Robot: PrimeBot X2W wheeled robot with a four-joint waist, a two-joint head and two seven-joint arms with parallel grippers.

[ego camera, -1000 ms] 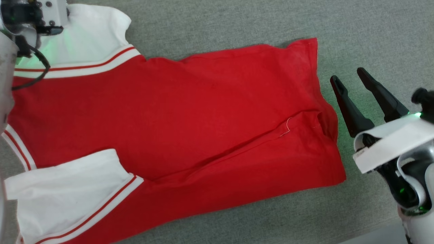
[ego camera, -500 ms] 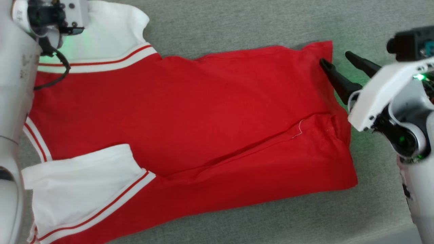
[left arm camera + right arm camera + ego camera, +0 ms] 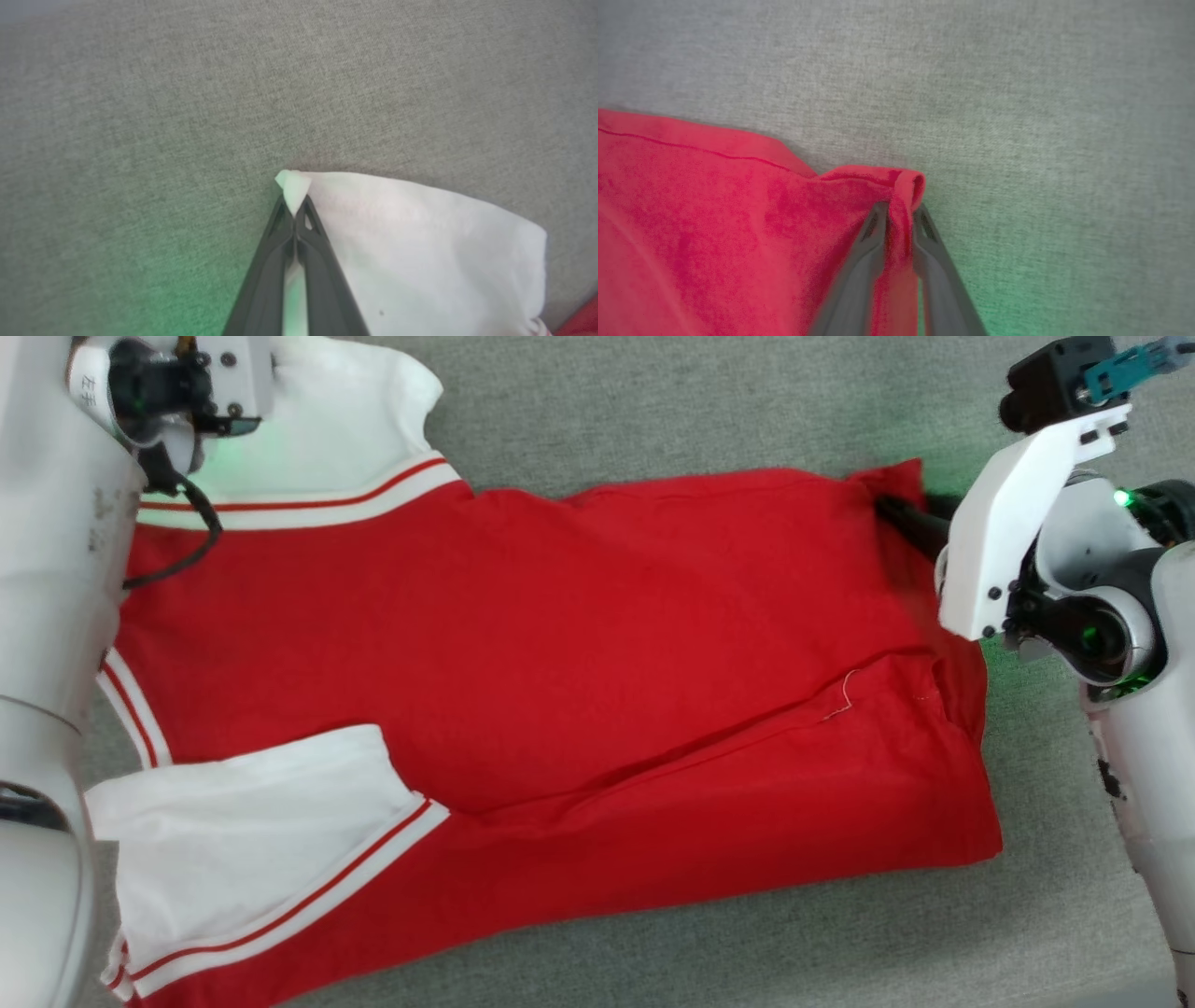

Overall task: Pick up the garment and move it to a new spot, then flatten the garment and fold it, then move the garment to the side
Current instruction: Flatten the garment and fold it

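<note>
Your left gripper [image 3: 294,205] pinches the shirt [image 3: 560,635] by its white sleeve; your right gripper [image 3: 901,212] clamps the red hem.

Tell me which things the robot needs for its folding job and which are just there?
For the job:
garment, red with white sleeves
left gripper, shut on a white sleeve corner
right gripper, pinching a red hem corner

Just there:
grey cloth surface underneath
</note>
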